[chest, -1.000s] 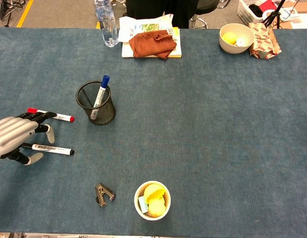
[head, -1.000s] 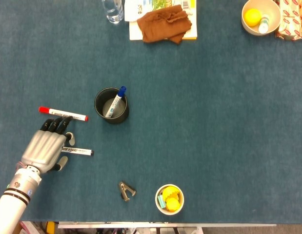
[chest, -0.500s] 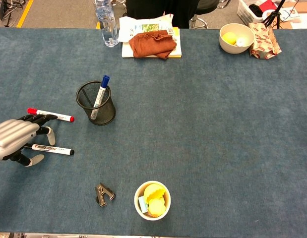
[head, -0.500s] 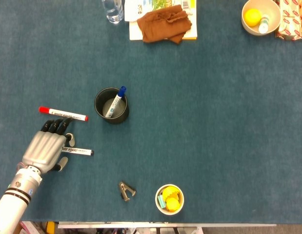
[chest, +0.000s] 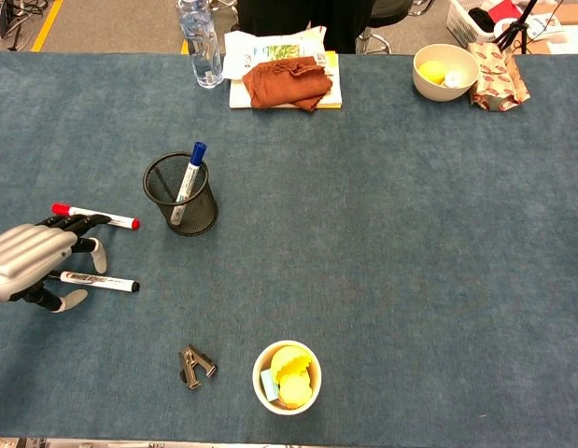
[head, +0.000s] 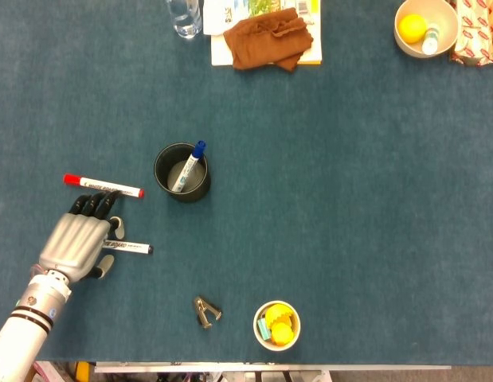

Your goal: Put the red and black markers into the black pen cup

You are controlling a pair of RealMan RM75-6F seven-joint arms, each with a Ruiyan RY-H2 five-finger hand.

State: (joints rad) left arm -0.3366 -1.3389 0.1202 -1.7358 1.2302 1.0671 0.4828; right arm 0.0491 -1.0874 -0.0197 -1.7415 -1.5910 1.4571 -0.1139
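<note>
The red marker (head: 103,186) (chest: 94,217) lies flat on the blue table, left of the black mesh pen cup (head: 162,185) (chest: 190,219). A blue marker (head: 189,165) (chest: 189,177) stands in the cup. The black marker (head: 131,247) (chest: 102,280) lies nearer the front edge, its left end under my left hand (head: 75,241) (chest: 27,257). That hand lies palm down with fingers stretched out, the dark fingertips (head: 93,205) just short of the red marker and the thumb beside the black marker. It grips nothing. My right hand shows in neither view.
A stapler remover (head: 206,312) and a small bowl of yellow items (head: 276,325) sit near the front edge. At the back are a water bottle (head: 184,16), a brown cloth on a book (head: 266,36) and a bowl with a lemon (head: 425,28).
The left hand has barely shifted over the black marker. Both markers and the cup lie where they were.
</note>
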